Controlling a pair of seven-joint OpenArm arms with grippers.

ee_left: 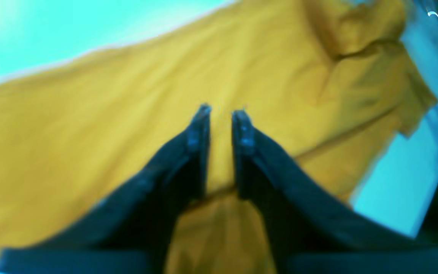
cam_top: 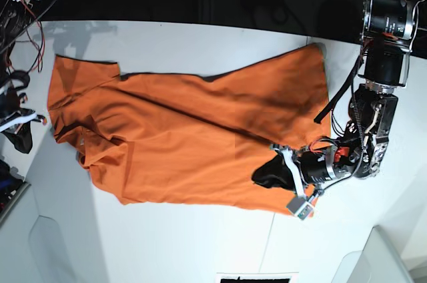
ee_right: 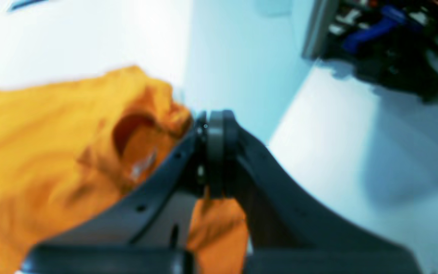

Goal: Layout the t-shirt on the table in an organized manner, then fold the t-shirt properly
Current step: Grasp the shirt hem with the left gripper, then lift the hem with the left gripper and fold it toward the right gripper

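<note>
One t-shirt point(cam_top: 180, 143) beneath left gripper point(ee_left: 221, 111), partly bunched up

Off to my far left in the base view a bundle of red and black wires point(cam_top: 30, 13) hangs beside dark gear. My right wrist view shows a blurred heap of dark equipment with a blue part point(ee_right: 378, 34) at the far right, too soft to identify.
</note>
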